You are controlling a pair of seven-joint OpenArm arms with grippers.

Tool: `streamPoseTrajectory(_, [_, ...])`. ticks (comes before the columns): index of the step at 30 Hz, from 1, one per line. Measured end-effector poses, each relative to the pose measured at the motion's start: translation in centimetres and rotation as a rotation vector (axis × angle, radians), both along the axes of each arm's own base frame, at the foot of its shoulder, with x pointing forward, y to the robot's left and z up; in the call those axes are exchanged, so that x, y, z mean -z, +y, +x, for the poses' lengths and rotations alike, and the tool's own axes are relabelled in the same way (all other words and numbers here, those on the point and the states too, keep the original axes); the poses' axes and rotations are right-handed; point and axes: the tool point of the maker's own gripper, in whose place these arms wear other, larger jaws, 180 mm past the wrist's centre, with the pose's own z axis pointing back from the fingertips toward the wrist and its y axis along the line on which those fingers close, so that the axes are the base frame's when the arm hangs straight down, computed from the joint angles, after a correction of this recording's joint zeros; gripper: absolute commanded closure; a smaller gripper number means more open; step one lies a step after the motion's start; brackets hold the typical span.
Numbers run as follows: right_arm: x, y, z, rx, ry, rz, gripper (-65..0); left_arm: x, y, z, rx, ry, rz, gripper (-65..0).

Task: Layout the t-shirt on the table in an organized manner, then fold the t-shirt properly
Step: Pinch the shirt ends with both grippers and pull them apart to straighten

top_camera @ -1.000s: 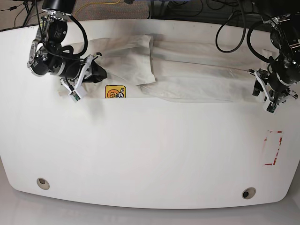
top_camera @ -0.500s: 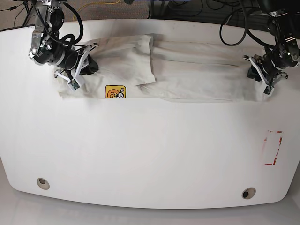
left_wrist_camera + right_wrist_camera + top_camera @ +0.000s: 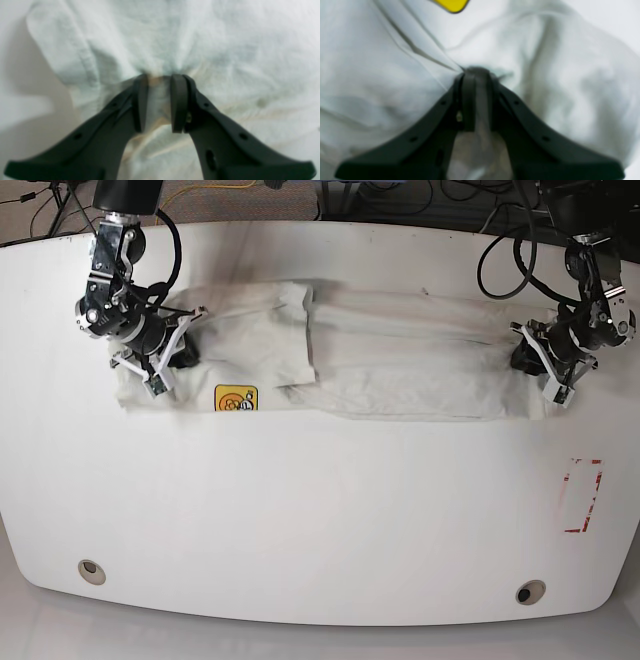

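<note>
T-shirt [image 3: 400,355] folded lengthwise, flat on table [image 3: 320,510]. Left gripper [image 3: 158,82] fingers pinch bunched hem cloth; right gripper [image 3: 476,72] fingers clamped on fabric near yellow logo [image 3: 234,398].

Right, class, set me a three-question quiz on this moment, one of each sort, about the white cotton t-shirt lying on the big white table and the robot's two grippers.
1. True or false: the white cotton t-shirt lies in a long band across the far part of the smooth white table.
2. Multiple choice: the left gripper is A) open above bare table, B) shut on the shirt's cloth, C) holding red tape.
3. Short answer: which gripper works the end near the small orange-yellow square logo?

Key: 1 true. 2 B. 3 the right gripper, pinching cloth there.
</note>
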Motion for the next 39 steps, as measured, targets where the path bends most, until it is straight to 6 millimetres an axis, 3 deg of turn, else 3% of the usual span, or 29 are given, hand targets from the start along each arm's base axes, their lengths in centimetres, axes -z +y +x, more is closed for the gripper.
streamPoseTrajectory(5, [0.3,-0.7,1.7,0.027,-0.043,0.029,-7.6,-0.2,0.0,0.8,0.001,0.002,0.006,-13.9])
streamPoseTrajectory(15, [0.3,-1.3,2.6,0.030,-0.050,0.028,-7.5,-0.7,0.0,1.0,0.014,0.011,0.033,-15.3])
streamPoseTrajectory(17, [0.3,-1.3,2.6,0.030,-0.049,0.028,-7.5,-1.0,0.2,0.9,0.020,0.017,0.056,-19.2])
streamPoseTrajectory(21, [0.3,-1.3,2.6,0.030,-0.050,0.029,-7.5,-2.9,0.7,1.4,-0.021,-0.028,0.028,-34.4])
streamPoseTrajectory(24, [0.3,-1.3,2.6,0.030,-0.050,0.029,-7.5,-4.8,2.1,1.9,-0.085,-0.082,-0.022,-40.6])
streamPoseTrajectory(27, [0.3,-1.3,2.5,0.030,-0.049,0.029,-7.5,-5.7,4.1,1.5,-0.153,-0.083,-0.034,-40.6])
streamPoseTrajectory(32, [0.3,-1.2,2.5,0.030,-0.049,0.029,-7.5,-7.1,5.6,1.5,-0.222,-0.130,-0.102,-40.7])
streamPoseTrajectory(35, [0.3,-1.2,2.6,0.030,-0.050,0.031,-7.5,-7.0,6.3,1.6,-0.253,-0.136,-0.152,-40.7])
streamPoseTrajectory(39, [0.4,-1.2,2.5,0.030,-0.049,0.031,-7.5,-5.2,7.5,0.7,-0.291,-0.072,-0.197,-40.7])
